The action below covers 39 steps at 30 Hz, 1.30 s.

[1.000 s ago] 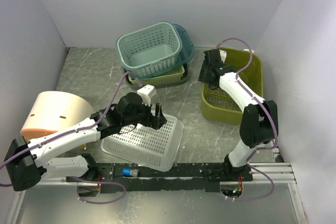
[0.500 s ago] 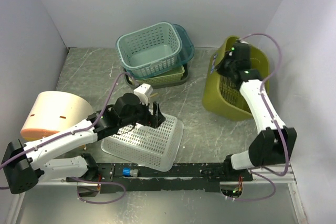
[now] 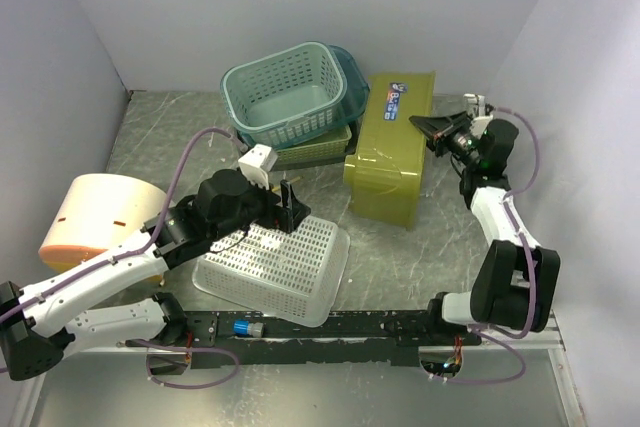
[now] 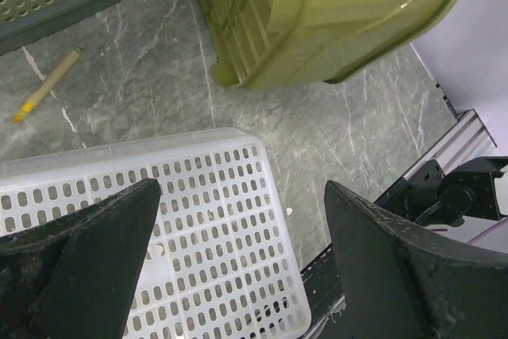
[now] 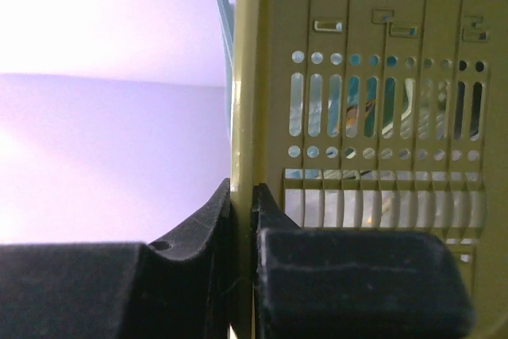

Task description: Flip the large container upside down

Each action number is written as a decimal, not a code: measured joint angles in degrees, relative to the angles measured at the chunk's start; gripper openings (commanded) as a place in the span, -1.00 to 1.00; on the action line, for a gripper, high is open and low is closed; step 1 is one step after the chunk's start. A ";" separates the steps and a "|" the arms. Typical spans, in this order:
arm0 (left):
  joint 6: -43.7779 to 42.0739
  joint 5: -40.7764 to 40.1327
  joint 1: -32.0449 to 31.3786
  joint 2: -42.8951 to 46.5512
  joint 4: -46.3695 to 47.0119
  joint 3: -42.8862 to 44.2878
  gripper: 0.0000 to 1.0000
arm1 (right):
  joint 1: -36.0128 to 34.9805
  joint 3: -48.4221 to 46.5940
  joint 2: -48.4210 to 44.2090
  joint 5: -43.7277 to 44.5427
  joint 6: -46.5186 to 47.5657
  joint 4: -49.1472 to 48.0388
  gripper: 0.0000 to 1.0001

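Observation:
The large container [image 3: 388, 162] is an olive-green slotted bin. It is tipped over near the back right, its labelled side wall turned up and its rim side toward the right. My right gripper [image 3: 432, 125] is shut on the bin's rim edge [image 5: 243, 101], one finger on each side of the thin wall; in the right wrist view the right gripper [image 5: 242, 190] pinches that edge. My left gripper [image 3: 288, 209] hangs open above a white perforated basket [image 4: 198, 220], holding nothing; the left gripper [image 4: 242, 196] shows wide jaws. The bin [image 4: 333, 13] also fills the top of the left wrist view.
The white basket [image 3: 275, 267] lies upside down near the front. Teal baskets [image 3: 290, 92] are stacked on a pale green one at the back centre. A peach cylinder [image 3: 100, 212] lies at the left. A small pencil [image 4: 46, 85] rests on the table. Walls close in on three sides.
My right gripper closed on the olive bin's rim, lifted it and swung it over to the left, from upright at the right to tipped on its side. The left arm shifted slightly.

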<state>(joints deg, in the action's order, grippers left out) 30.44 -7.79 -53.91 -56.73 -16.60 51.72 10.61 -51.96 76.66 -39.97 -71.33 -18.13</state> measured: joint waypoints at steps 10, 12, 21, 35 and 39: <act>-0.66 0.55 0.00 -0.74 0.09 0.15 0.92 | 6.71 18.10 5.14 -9.01 -29.86 -41.33 -1.00; -0.68 0.66 0.00 -1.33 0.09 0.15 0.91 | 9.84 20.74 5.62 -10.08 -33.99 -46.73 -1.00; -1.29 1.86 0.00 -2.43 1.31 0.13 0.92 | 20.74 22.93 1.05 -13.14 -25.49 -34.03 -0.26; -1.55 4.59 0.00 -4.76 2.45 0.11 0.92 | 23.08 21.09 -1.11 -8.02 -1.36 5.03 0.48; -1.70 4.92 0.00 -4.79 2.62 0.11 0.92 | 23.17 19.71 -2.23 -5.55 2.73 10.88 0.49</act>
<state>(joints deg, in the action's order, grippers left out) 28.73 -2.87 -53.91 -61.52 -13.98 51.83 33.78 -32.25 74.43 -45.52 -68.60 -7.25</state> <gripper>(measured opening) 0.959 0.739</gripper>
